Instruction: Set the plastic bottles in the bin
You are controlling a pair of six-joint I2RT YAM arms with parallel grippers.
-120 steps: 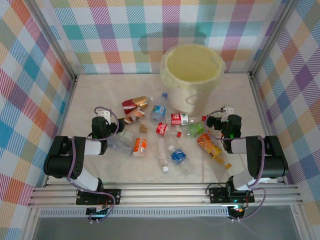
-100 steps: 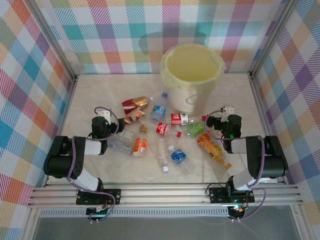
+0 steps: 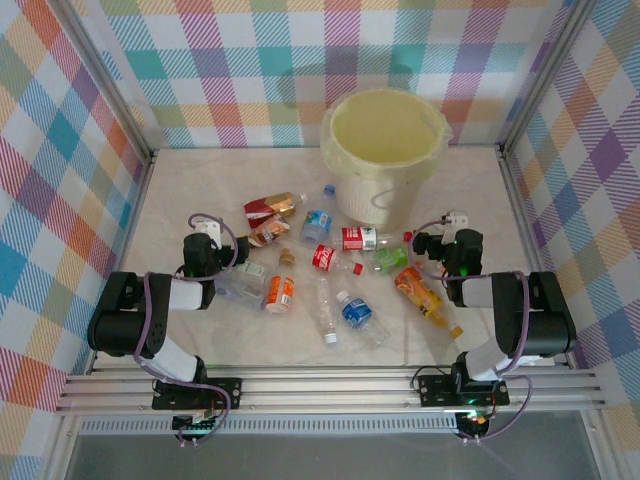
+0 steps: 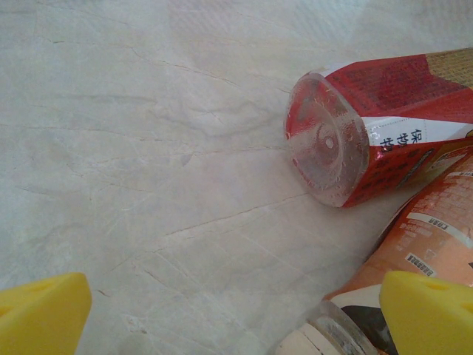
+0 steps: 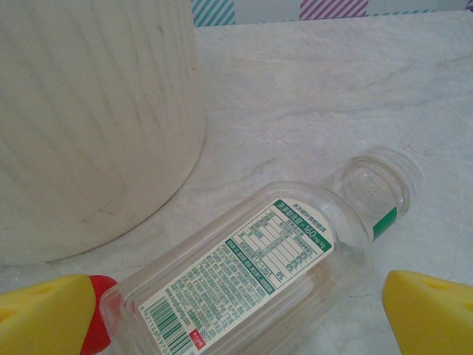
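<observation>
While my left hand (image 4: 236,325) hangs released and empty near a red-labelled bottle (image 4: 384,133), the plastic bottles (image 3: 358,238) lie scattered mid-surface (image 3: 200,180) in front of the bin (image 3: 375,195). My right hand (image 5: 236,318), likewise released, has a clear green-labelled bottle (image 5: 251,274) lying ungripped between its fingers.

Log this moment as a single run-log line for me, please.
left claw: open, low, facing red-label bottle | right claw: open, low, facing green-label bottle by bin | bottles: scattered on table
</observation>
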